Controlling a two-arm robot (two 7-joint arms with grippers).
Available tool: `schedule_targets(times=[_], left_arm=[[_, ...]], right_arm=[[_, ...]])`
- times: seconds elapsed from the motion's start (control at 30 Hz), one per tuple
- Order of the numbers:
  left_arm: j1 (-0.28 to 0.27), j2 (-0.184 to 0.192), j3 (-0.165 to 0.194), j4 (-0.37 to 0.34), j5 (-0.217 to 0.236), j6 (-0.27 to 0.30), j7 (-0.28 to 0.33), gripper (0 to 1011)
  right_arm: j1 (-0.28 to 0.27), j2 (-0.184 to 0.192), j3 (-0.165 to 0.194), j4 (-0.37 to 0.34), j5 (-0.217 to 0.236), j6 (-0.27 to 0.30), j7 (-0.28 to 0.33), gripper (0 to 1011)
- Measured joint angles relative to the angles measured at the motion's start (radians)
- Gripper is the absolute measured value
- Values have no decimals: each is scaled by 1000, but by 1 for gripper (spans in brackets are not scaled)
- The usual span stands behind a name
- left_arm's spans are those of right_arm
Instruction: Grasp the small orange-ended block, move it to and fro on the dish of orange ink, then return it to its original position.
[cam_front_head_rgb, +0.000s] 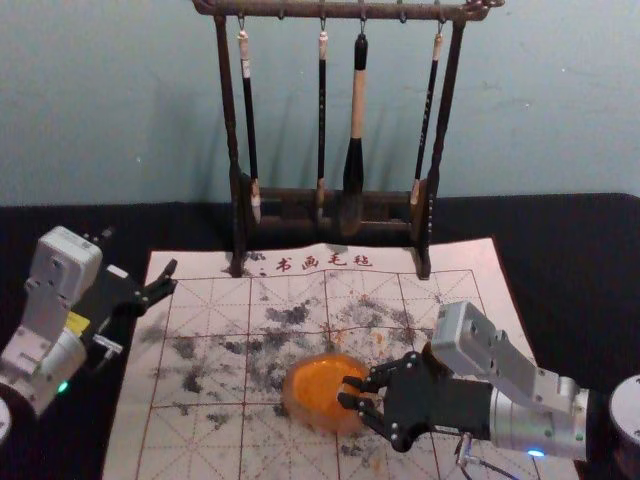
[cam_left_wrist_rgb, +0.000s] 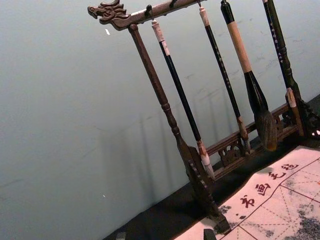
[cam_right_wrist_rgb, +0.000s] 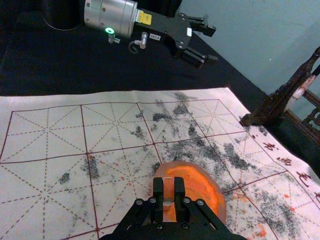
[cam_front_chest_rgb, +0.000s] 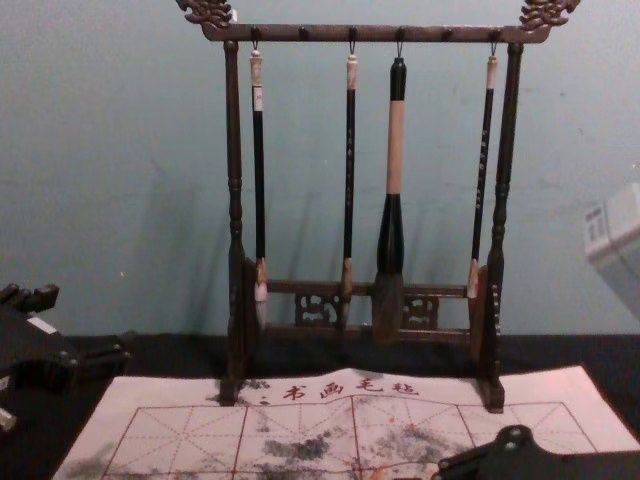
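Though clasped by right gripper (cam_front_head_rgb: 349, 391) over dish (cam_front_head_rgb: 312, 392), block (cam_right_wrist_rgb: 169, 189) indistinct; left gripper (cam_front_head_rgb: 140, 255) open, leftward.

Calligraphy station, possibly within a robotics lab, to judge from so tight a view. Comprises: dark wooden rack (cam_front_head_rgb: 340, 11) with hanging brushes (cam_front_head_rgb: 357, 105); gridded, ink-stained mat (cam_front_head_rgb: 180, 440); dish (cam_front_head_rgb: 297, 398) of orange ink; black-covered desk (cam_front_head_rgb: 560, 250); plain wall (cam_front_head_rgb: 560, 100); two robot arms (cam_front_head_rgb: 540, 420).

The head view looks forward and down over the mat (cam_front_head_rgb: 200, 440); the chest view, lower, faces the brush rack (cam_front_chest_rgb: 233, 130) nearly level. The left wrist view sees the rack aslant, the right looks down close on the dish (cam_right_wrist_rgb: 218, 212). All four share rack and mat.
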Motion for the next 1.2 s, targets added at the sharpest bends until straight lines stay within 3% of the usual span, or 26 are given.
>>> schedule_targets(times=[0.7,1.2], left_arm=[[0,0,0,0,0,0,0,1001],[0,0,0,0,0,0,0,1001]], right_arm=[[53,-49,-28,61,-33,5,-21,91],[75,-59,-17,89,-47,20,-39,91]])
